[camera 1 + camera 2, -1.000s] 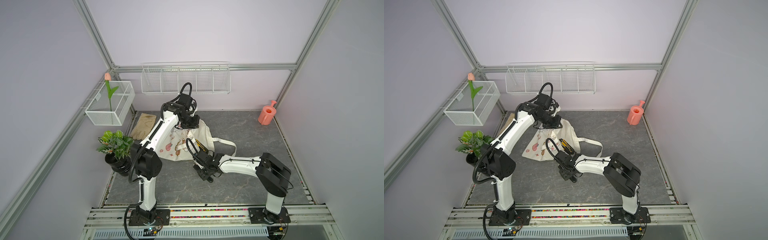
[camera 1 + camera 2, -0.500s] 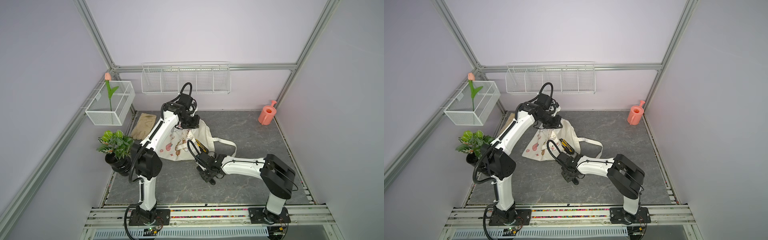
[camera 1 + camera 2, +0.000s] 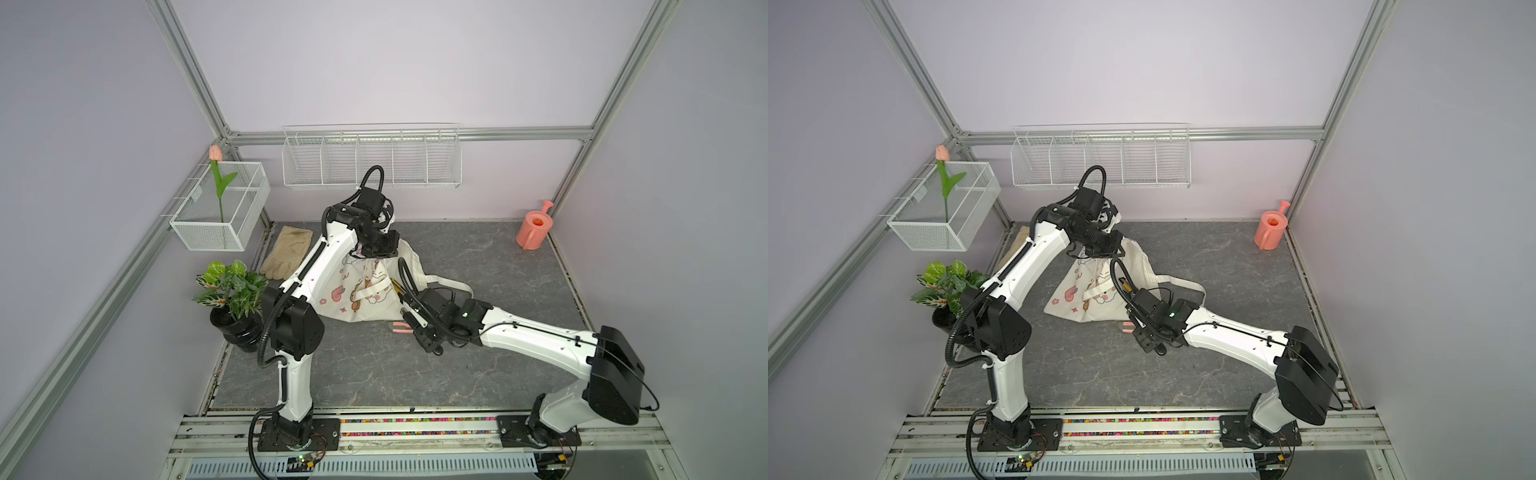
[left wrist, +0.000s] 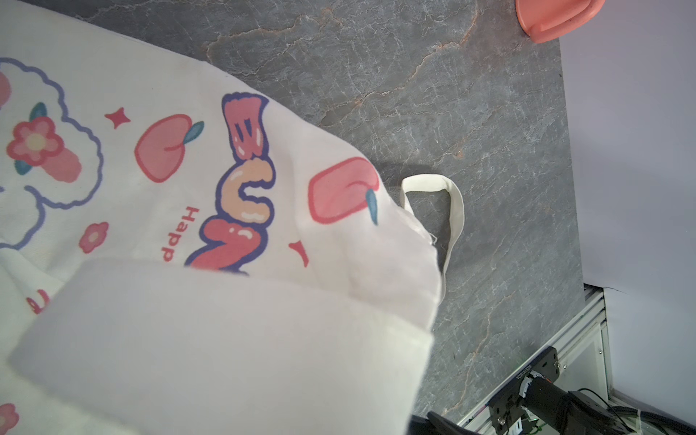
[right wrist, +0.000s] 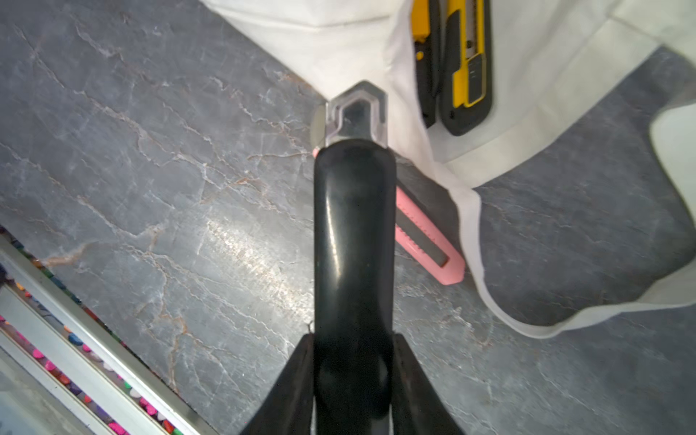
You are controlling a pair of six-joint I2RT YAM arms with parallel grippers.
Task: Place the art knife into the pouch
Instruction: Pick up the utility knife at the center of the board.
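The cream pouch [image 3: 365,291] [image 3: 1088,291] with pink peach prints [image 4: 188,188] is held up by its rim. My left gripper [image 3: 376,253] [image 3: 1100,253] is shut on that rim, and cloth hides its jaws in the left wrist view. The right gripper [image 3: 413,323] [image 3: 1138,325] [image 5: 354,361] is shut on the art knife [image 5: 354,226], which has a black handle and a clear tip. The tip sits low over the floor, right at the pouch's [image 5: 357,37] near edge. Two yellow cutters [image 5: 467,64] [image 3: 397,286] lie at the pouch's mouth.
A pink cutter [image 5: 429,241] [image 3: 400,328] lies on the floor under the held knife. A beige glove [image 3: 289,253] and potted plant [image 3: 230,286] are at the left. A coral watering can [image 3: 534,230] stands at the back right. Wire baskets [image 3: 220,212] [image 3: 370,160] hang on the walls.
My right arm has swung its elbow out to the right and the gripper has shifted slightly right with the knife. The left arm and the lifted pouch have stayed put.
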